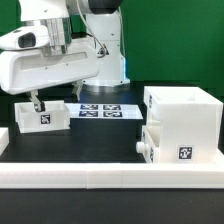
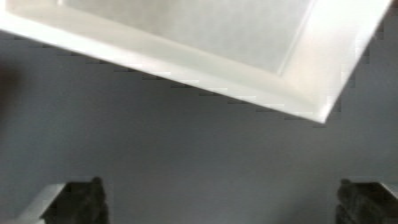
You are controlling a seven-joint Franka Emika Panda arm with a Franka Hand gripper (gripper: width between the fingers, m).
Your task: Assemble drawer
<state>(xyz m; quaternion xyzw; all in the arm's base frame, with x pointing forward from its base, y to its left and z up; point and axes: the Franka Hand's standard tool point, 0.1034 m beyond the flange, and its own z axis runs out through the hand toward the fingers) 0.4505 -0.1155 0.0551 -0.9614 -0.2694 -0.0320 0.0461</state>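
Gaping tool [image 2: 221, 198], empty, near tray [image 2: 196, 45].

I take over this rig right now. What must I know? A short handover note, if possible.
Hand: open and empty, close to the loose tray but not around it.
Shell: stands at the exterior view's right. A second tray seems to sit in its lower slot, with its knob toward the exterior view's left.
Done: apparently one tray is in.
Left: grasp the loose tray, carry it to the shell and slide it into the free slot.
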